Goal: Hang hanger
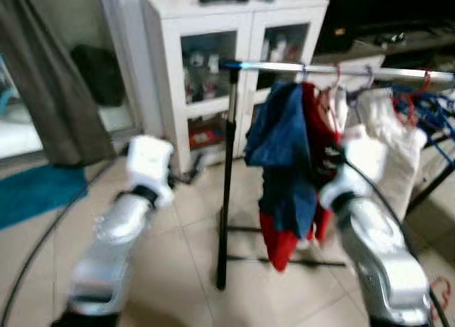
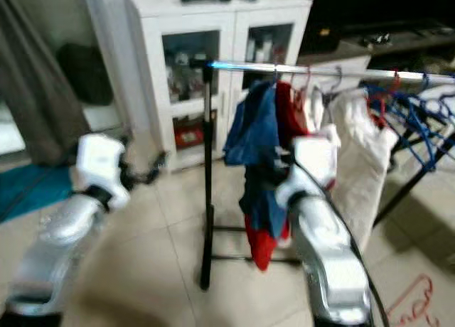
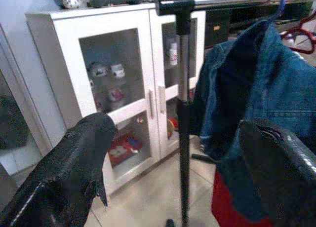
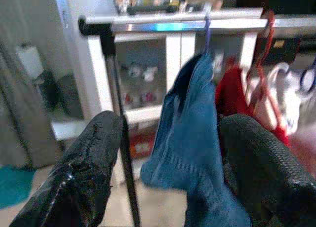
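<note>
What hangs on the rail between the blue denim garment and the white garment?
A red garment on a red hanger hangs between the blue denim garment and the white garment on the rail, seen in the left eye view.

silver arms [image 1: 114, 249], white wrists, black fingers [image 3: 64, 172]

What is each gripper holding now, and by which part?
Nothing. The left gripper and the right gripper are both open and empty; the blue garment hangs from the rail.

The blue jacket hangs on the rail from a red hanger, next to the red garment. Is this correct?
Not quite. The blue jacket hangs on the rail from a blue hanger, as the right wrist view shows; the red hanger carries the red garment beside it.
</note>
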{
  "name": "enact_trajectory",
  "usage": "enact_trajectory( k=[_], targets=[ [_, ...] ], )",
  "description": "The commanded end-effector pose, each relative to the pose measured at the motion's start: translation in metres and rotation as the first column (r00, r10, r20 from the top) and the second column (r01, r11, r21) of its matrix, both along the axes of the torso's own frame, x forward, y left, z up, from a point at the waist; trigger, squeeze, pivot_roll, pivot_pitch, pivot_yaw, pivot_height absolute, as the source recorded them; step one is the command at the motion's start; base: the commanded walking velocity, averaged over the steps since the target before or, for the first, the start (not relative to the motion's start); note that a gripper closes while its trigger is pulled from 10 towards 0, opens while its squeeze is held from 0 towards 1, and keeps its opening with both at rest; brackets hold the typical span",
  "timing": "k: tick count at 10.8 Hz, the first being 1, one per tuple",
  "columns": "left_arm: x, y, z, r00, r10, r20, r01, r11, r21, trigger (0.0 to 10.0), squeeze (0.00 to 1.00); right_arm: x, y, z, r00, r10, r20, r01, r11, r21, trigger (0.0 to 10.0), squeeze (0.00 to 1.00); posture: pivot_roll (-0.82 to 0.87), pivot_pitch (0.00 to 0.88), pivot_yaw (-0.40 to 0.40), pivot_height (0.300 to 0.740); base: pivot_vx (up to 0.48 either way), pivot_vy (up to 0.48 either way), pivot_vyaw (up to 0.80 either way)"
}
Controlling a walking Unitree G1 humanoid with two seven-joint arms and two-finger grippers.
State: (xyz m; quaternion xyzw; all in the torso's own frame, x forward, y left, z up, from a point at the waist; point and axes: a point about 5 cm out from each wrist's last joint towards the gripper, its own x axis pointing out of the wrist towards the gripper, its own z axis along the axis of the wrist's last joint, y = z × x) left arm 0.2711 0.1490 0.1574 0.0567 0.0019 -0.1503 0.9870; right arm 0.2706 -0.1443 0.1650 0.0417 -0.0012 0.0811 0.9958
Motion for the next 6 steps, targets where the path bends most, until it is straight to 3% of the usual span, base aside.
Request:
enact_trajectory(
  k=[1,5,6],
  targets=[
    [0.0001,-0.0088,0.0006,1.000,-0.029,-0.001,0.029,0.999,-0.015,10.0,0.50,0.0005,-0.0098,-0.0001,0.999,-0.031,-0.017,0.030,0.999,-0.012,10.0,0.00,0.04,0.000,-0.036,0.740,0.304,0.000,0.00],
    [0.0002,-0.0093,0.0011,0.999,-0.041,-0.003,0.041,0.999,-0.016,10.0,0.51,-0.0001,-0.0087,-0.0032,0.998,-0.031,-0.046,0.030,1.000,-0.007,10.0,0.00,0.04,0.000,-0.036,0.740,0.305,0.000,0.00],
    [0.0005,-0.0097,0.0013,0.999,-0.043,-0.003,0.043,0.999,-0.016,10.0,0.50,0.0000,-0.0087,-0.0032,0.998,-0.031,-0.049,0.031,1.000,0.003,10.0,0.00,0.04,0.000,-0.034,0.740,0.319,0.000,-0.58]
  ],
)
